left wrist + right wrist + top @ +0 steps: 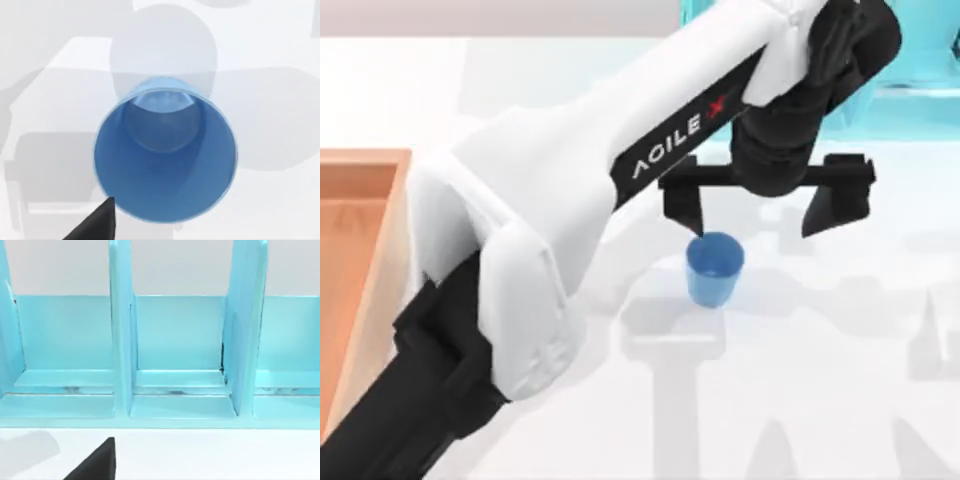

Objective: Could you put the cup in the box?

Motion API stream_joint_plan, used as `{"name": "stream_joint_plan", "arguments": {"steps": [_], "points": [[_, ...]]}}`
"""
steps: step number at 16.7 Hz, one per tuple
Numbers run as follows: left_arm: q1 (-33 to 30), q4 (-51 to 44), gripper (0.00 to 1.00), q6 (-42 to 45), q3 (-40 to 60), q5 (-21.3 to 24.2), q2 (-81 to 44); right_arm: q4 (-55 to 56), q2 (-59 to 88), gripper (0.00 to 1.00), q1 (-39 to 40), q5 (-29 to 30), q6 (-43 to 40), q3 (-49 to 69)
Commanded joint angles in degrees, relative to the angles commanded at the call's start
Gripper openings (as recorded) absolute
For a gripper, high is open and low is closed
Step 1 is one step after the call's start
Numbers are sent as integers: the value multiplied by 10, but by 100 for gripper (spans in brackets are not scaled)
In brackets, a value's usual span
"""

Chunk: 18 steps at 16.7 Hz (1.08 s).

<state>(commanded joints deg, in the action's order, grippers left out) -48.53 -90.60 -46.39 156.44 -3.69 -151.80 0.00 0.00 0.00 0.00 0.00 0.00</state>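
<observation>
The small blue cup (714,268) stands upright on the white table, right of centre. My left arm reaches across from the lower left, and its gripper (757,213) hangs open just above and behind the cup. The cup is not centred between the fingers: one fingertip (696,228) is over its rim, the other is well off to the right. In the left wrist view I look straight down into the cup (165,155), with a dark fingertip (96,224) at its rim. The wooden box (358,250) lies at the table's left edge, partly hidden by my arm.
A turquoise shelf unit (920,70) stands at the back right, close behind the left wrist. My right gripper (95,465) faces the shelf's open compartments (180,355) from nearby. White table lies bare in front of the cup and to its right.
</observation>
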Motion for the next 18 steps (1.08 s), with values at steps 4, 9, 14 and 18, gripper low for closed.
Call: {"name": "stream_joint_plan", "arguments": {"steps": [4, 9, 14, 18], "points": [[3, 115, 100, 2, -148, 0, 30, 0, 0, 100, 0, 0, 0, 0], [5, 204, 100, 4, -251, 0, 46, 0, 0, 100, 0, 0, 0, 0], [5, 206, 92, 4, -253, 0, 46, 0, 0, 100, 0, 0, 0, 0], [5, 206, 62, 4, -253, 0, 46, 0, 0, 100, 0, 0, 0, 0]]}}
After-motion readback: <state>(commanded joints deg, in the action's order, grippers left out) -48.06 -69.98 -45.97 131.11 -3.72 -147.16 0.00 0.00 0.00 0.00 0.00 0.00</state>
